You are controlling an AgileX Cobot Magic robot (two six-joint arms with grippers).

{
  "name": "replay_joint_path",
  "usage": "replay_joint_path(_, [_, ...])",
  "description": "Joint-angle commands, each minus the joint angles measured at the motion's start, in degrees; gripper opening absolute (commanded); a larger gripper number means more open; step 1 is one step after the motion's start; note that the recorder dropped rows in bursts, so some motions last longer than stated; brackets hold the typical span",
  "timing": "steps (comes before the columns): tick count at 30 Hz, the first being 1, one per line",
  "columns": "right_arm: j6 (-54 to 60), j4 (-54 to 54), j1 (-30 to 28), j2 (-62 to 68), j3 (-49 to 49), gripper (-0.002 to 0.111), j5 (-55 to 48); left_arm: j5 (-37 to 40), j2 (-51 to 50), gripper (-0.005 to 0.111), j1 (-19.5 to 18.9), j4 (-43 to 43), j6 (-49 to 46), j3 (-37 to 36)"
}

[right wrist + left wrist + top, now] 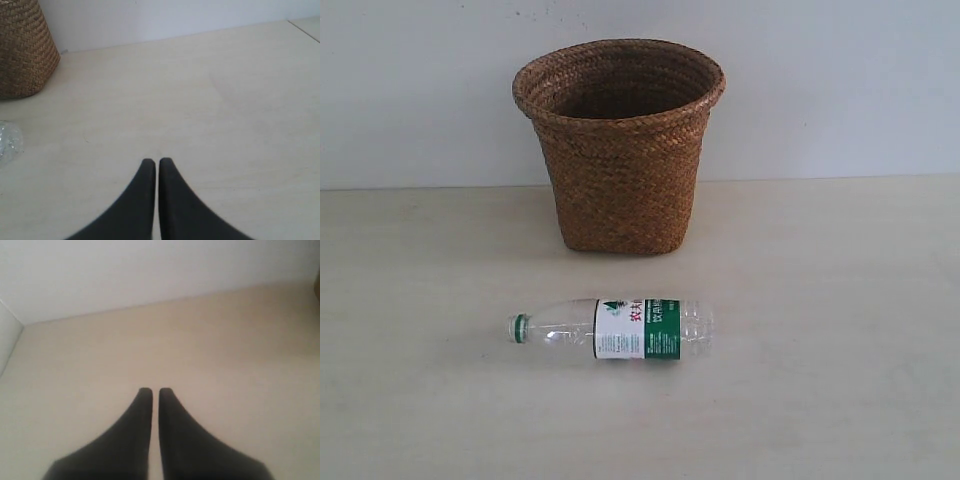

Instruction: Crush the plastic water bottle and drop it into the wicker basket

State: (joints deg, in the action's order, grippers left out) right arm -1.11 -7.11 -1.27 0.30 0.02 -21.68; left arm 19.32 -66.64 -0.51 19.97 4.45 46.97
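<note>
The plastic water bottle (612, 328) lies on its side on the table in the exterior view, green cap to the left, uncrushed. Behind it stands the wicker basket (620, 145), upright against the wall. Neither arm shows in the exterior view. My left gripper (151, 391) is shut, hovering over bare table with nothing between its fingers. My right gripper (152, 161) is also shut and empty; in its view the bottle's clear base (9, 140) shows at one edge and the basket (25, 50) in a corner, both well away from the fingertips.
A pale wooden table (820, 300) meets a white wall (840, 80) behind the basket. A wall corner (15, 325) appears in the left wrist view, and a table edge (305, 30) shows in the right wrist view.
</note>
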Motion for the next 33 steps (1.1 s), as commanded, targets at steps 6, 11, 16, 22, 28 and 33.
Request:
replay_joint_path(6, [0.0, 0.2, -0.2, -0.3, 0.0, 0.000, 0.4, 16.0, -13.1, 0.004, 8.8, -28.9, -62.8, 4.6])
replay_joint_path(11, [0.0, 0.2, -0.2, -0.3, 0.0, 0.000, 0.4, 15.5, -16.5, 0.004, 12.0, -35.5, -81.3, 4.6])
replay_joint_path(16, [0.0, 0.2, -0.2, -0.3, 0.0, 0.000, 0.4, 12.9, -19.8, 0.031, 14.9, -40.9, -92.5, 4.6])
replay_joint_path(22, [0.0, 0.2, -0.2, -0.3, 0.0, 0.000, 0.4, 4.3, -23.9, 0.078, 17.3, -46.0, -95.8, 4.6])
replay_joint_path(28, [0.0, 0.2, -0.2, -0.3, 0.0, 0.000, 0.4, -1.5, -31.0, 0.080, 17.9, -48.6, -102.3, 5.6])
replay_joint_path(33, [0.0, 0.2, -0.2, -0.3, 0.0, 0.000, 0.4, 2.1, -38.5, 0.080, 17.9, -54.0, -106.4, 10.4])
